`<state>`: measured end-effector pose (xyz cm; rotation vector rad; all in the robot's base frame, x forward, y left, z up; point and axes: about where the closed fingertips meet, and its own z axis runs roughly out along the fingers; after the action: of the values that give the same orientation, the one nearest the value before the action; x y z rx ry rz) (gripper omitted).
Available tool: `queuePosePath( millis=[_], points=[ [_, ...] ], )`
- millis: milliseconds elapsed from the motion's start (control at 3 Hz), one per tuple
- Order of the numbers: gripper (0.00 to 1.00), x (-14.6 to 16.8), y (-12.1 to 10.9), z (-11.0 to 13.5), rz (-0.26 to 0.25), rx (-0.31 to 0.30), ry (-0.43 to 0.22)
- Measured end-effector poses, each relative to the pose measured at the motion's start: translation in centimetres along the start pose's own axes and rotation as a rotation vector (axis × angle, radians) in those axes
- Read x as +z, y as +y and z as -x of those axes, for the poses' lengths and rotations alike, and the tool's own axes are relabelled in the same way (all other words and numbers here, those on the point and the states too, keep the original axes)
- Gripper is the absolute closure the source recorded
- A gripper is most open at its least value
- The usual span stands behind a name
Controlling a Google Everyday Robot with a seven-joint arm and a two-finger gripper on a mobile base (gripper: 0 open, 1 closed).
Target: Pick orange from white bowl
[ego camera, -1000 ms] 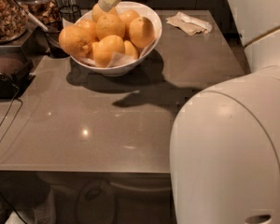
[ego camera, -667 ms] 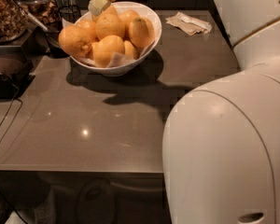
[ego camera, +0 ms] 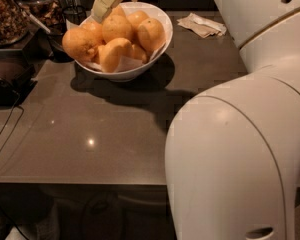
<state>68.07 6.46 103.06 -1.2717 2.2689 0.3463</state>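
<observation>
The white bowl (ego camera: 149,59) stands on the grey-brown counter at the back left, lined with white paper and heaped with several oranges. One orange (ego camera: 80,43) bulges over the left rim, another orange (ego camera: 117,28) sits on top in the middle, and a third (ego camera: 151,34) lies to the right. My gripper (ego camera: 116,5) hangs at the top edge of the view, just above the back left of the pile. It is open and holds nothing, and one pale finger (ego camera: 106,3) points down toward the top orange.
A crumpled paper napkin (ego camera: 205,24) lies at the back right. Dark glass jars (ego camera: 7,14) of nuts and a black appliance (ego camera: 7,76) crowd the left edge, with a cable (ego camera: 5,134) trailing down. My white arm (ego camera: 240,154) fills the right foreground. The counter's front edge runs across the bottom.
The view has hardly changed, and the bowl sits in the same place in it. The gripper stays above the back of the pile, and the oranges have not moved.
</observation>
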Motion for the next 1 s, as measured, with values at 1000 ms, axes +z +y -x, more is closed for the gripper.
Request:
queuePosePath(
  millis=[1000],
  points=[
    [0.3, 1.27, -1.13, 0.51, -0.029, 0.038, 0.036]
  ],
)
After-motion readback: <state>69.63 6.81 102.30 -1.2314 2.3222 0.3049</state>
